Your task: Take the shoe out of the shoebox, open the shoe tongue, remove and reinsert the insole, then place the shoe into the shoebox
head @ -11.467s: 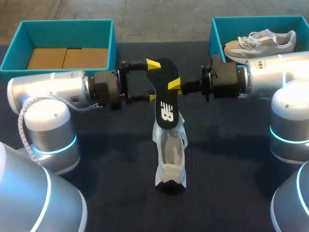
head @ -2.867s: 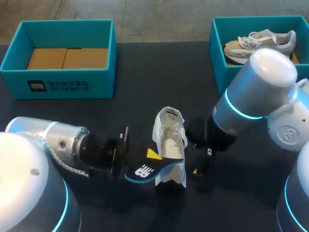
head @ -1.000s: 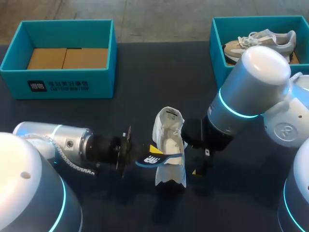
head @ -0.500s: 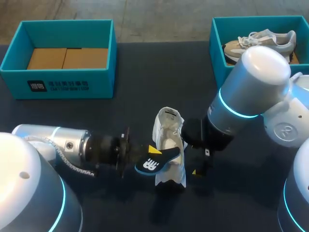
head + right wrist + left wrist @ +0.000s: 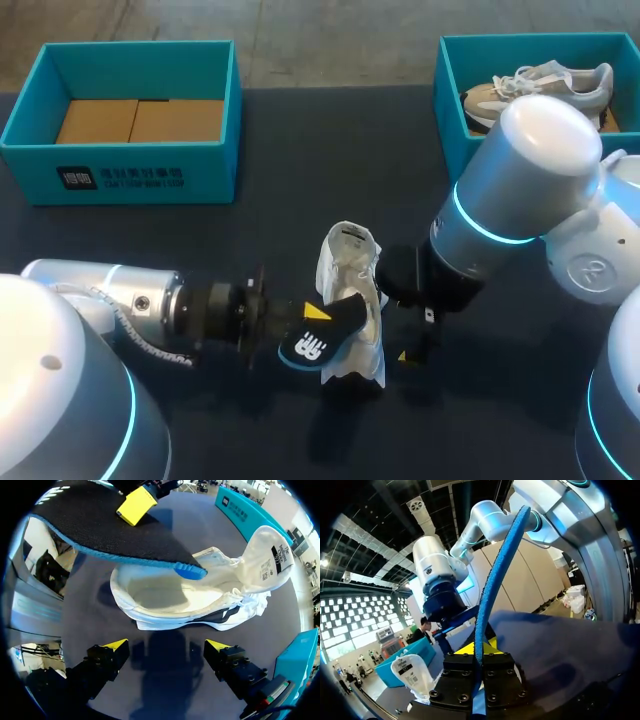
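**Insole reinsert: toe at the opening, not seated**

Left gripper (image 5: 479,652) is clamped on the side edge of the insole (image 5: 495,580), near the middle. One blue-edged end hangs ahead of the fingers, just over the shoe's mouth. The shoe (image 5: 165,592) sits on the table (image 5: 300,180) with its tongue folded back, just ahead of the right gripper (image 5: 167,645), whose fingers are spread wide and touch nothing.

My take:
- Roll the insole flat to match the footbed.
- Feed it at a shallow angle toward the toe box.
- Brace the shoe with the right gripper so it can't slide.
- Release only once the heel end drops in.

Robot lab; left arm (image 5: 110,295), right arm (image 5: 520,190); dark table (image 5: 300,140)
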